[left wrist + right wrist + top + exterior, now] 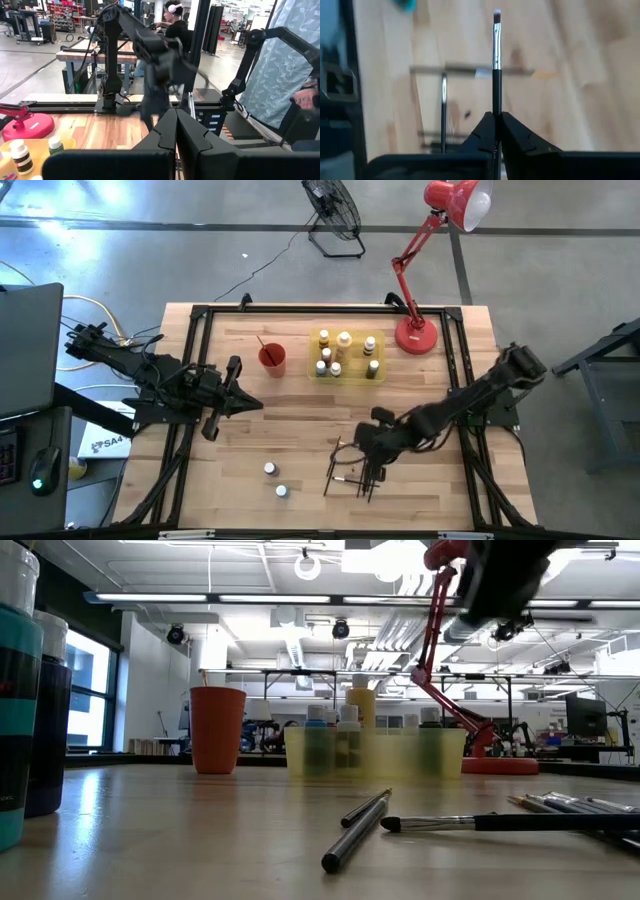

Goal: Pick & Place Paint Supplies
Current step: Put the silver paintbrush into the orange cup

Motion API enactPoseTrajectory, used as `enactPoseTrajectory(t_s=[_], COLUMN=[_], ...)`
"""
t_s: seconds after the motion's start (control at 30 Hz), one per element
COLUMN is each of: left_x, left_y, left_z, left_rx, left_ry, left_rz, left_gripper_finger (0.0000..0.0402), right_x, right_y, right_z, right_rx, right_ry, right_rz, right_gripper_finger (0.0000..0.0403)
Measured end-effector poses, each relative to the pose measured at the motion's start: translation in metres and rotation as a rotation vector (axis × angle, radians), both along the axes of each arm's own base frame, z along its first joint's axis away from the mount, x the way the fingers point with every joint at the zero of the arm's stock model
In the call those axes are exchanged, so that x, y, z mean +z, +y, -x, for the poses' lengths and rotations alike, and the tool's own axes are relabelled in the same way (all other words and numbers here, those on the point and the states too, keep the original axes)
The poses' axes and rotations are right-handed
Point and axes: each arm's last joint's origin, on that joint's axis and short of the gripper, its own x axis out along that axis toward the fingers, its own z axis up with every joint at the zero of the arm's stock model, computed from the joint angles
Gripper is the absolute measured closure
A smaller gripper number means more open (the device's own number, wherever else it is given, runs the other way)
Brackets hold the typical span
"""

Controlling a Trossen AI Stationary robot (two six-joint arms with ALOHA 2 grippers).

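Observation:
My right gripper (pixel 495 119) is shut on a thin dark-handled paintbrush (pixel 496 60) and hangs above the near right part of the table (pixel 358 448). Several more paintbrushes (pixel 350 472) lie flat on the wood below it. Two tiny white-capped bottles (pixel 275 480) stand near the front edge. More bottles stand in the yellow tray (pixel 345 372) at the far middle. My left gripper (pixel 176 117) is shut on nothing and waits level above the table's left side (pixel 250 402). My right gripper pinches the paintbrush's dark handle (pixel 495 107) between its two fingers. The brush runs along the fingers and sticks out past their tips, metal ferrule and bristle tip (pixel 496 15) foremost. The fingers slant down toward the table. The brush is lifted clear of the wood.
A red cup (pixel 272 358) with a stick in it stands left of the tray. A red desk lamp (pixel 417 335) stands at the far right. A black frame (pixel 200 315) runs round the tabletop. Bare wood lies between the cup and the front bottles.

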Motion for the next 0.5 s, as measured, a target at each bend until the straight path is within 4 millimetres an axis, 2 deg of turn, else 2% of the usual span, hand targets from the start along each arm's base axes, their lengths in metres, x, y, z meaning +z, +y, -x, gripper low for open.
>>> enactPoseTrajectory(t_s=[0.3, 0.5], left_x=[0.001, 0.002], left_y=[0.001, 0.005], left_z=[0.0, -0.003], left_rx=[0.051, 0.212], left_ry=[-0.007, -0.024], left_rz=[0.005, -0.016], left_gripper_finger=[0.0401, 0.0399], right_x=[0.072, 0.107], right_y=[-0.031, -0.041], right_z=[0.025, 0.024], right_rx=[-0.157, -0.179], right_ry=[-0.364, -0.631], right_rz=[0.093, 0.191], right_gripper_finger=[0.0398, 0.0399])
